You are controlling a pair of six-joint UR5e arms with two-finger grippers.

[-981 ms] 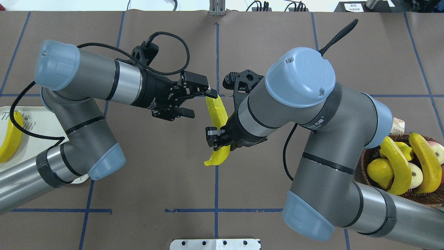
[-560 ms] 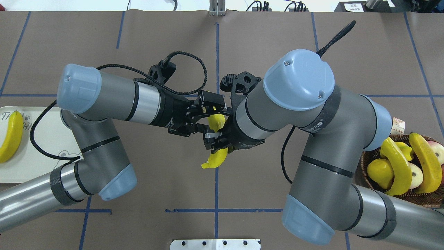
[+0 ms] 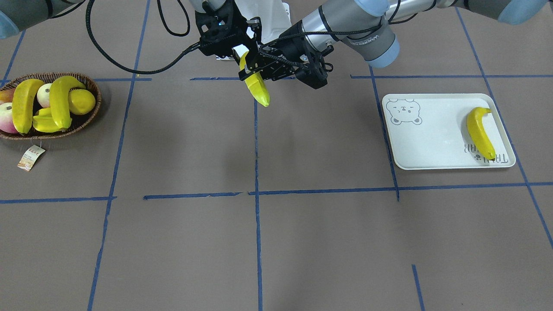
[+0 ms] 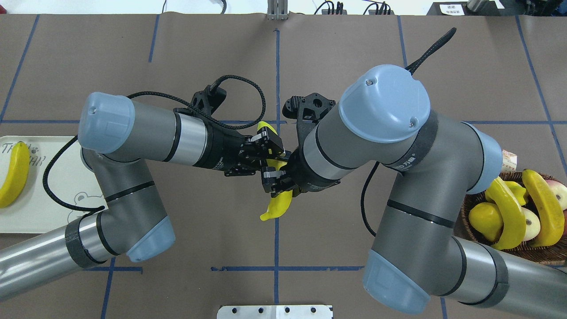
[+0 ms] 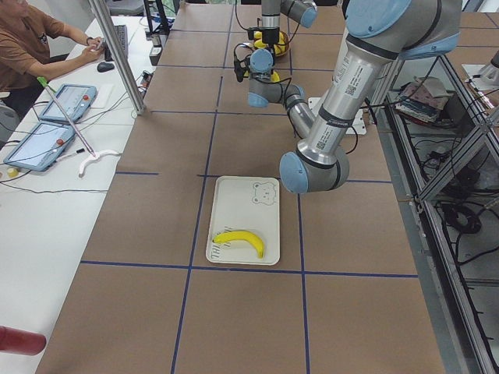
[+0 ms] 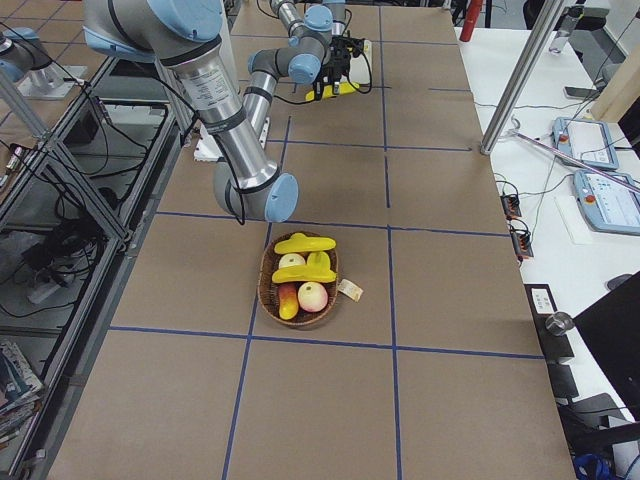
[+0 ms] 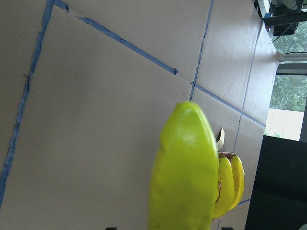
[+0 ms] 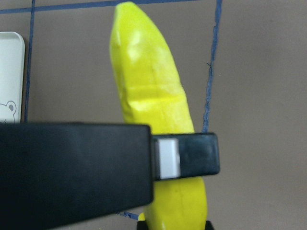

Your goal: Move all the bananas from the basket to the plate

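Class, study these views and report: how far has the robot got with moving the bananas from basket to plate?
Done: one banana lies on the plate. In hand: a second banana hangs in mid-air, the right gripper shut on it, the left gripper at its other half, grip unclear. Left: two bananas lie in the basket.

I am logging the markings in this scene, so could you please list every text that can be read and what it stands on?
"TAIJI BEAR": grey lettering on the plate, upside down in the front-facing view, partly covered by a banana.
White print on the left arm's black strap: too blurred to read.
Print on the right arm's strap: too blurred to read.
Paper tag beside the basket: too small to read.
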